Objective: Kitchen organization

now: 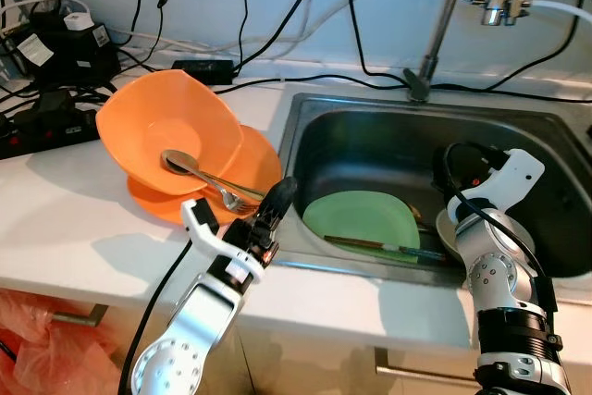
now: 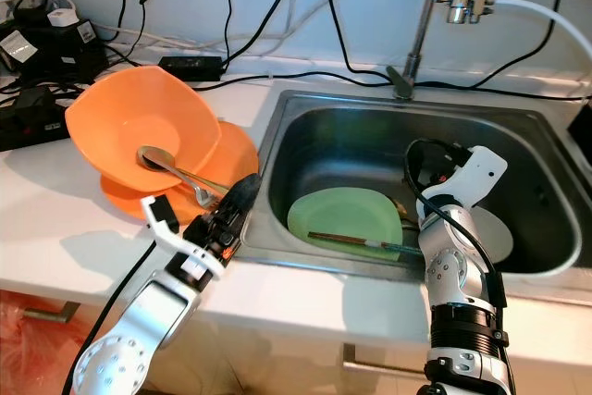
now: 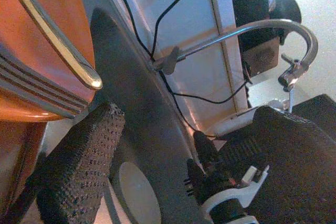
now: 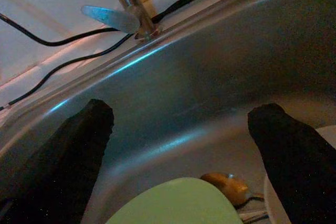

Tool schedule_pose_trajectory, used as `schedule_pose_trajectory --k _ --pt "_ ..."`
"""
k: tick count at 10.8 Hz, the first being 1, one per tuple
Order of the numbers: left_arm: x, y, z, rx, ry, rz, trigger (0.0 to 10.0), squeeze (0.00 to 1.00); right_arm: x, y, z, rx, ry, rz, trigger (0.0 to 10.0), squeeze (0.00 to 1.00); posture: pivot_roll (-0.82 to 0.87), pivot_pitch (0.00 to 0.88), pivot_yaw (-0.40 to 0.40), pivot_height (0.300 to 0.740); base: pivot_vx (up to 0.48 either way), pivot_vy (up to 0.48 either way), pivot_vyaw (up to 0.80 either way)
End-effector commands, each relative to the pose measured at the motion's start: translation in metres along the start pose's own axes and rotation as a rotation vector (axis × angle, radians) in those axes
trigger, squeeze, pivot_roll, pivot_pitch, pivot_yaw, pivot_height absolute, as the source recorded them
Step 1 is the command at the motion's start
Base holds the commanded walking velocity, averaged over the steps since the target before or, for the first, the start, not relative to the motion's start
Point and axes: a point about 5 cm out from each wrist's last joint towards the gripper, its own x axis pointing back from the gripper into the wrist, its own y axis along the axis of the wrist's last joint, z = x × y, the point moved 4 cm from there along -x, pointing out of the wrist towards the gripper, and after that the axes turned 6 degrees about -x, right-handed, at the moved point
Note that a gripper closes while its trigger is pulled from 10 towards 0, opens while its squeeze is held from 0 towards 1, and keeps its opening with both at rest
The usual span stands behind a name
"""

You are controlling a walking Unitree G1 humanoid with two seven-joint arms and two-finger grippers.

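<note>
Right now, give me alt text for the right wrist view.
The right gripper hangs open inside the steel sink, above a green plate and a brownish spoon. The faucet base and black cables sit behind.

No text, brand, number or sign can be read anywhere. The white label on the black box at about ten o'clock on the counter seems to carry dark print, but it is too small and blurred to make out.
</note>
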Motion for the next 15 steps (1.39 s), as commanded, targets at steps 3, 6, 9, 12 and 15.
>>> schedule_pose_trajectory --k 3,6,9,12,15 --pt "-0.0847 0.0686 -0.0184 -0.775 0.109 -0.116 10.0 0.0 -0.0005 0.0045 0.0018 0.001 0.007 -0.014 10.0 1.0 0.11 0.001 0.038 0.74 0.0 0.0 0.0" --pt "-0.0847 0.0686 -0.0184 -0.775 0.109 -0.116 10.0 0.0 -0.0005 0.0045 0.0018 0.001 0.007 -0.014 10.0 1.0 0.11 0.001 0.038 0.74 0.0 0.0 0.0" --pt "-0.0847 0.0686 -0.0184 -0.775 0.109 -0.116 10.0 0.0 -0.0005 0.0045 0.0018 0.001 0.007 -0.014 10.0 1.0 0.11 0.001 0.038 0.74 0.0 0.0 0.0" --pt "-0.0838 0.0671 -0.016 -0.776 0.113 -0.111 10.0 0.0 -0.0004 0.003 0.0012 0.004 0.006 -0.01 10.0 1.0 0.11 0.0 0.0 0.74 0.0 0.0 0.0" --pt "-0.0838 0.0671 -0.016 -0.776 0.113 -0.111 10.0 0.0 -0.0004 0.003 0.0012 0.004 0.006 -0.01 10.0 1.0 0.11 0.0 0.0 0.74 0.0 0.0 0.0"
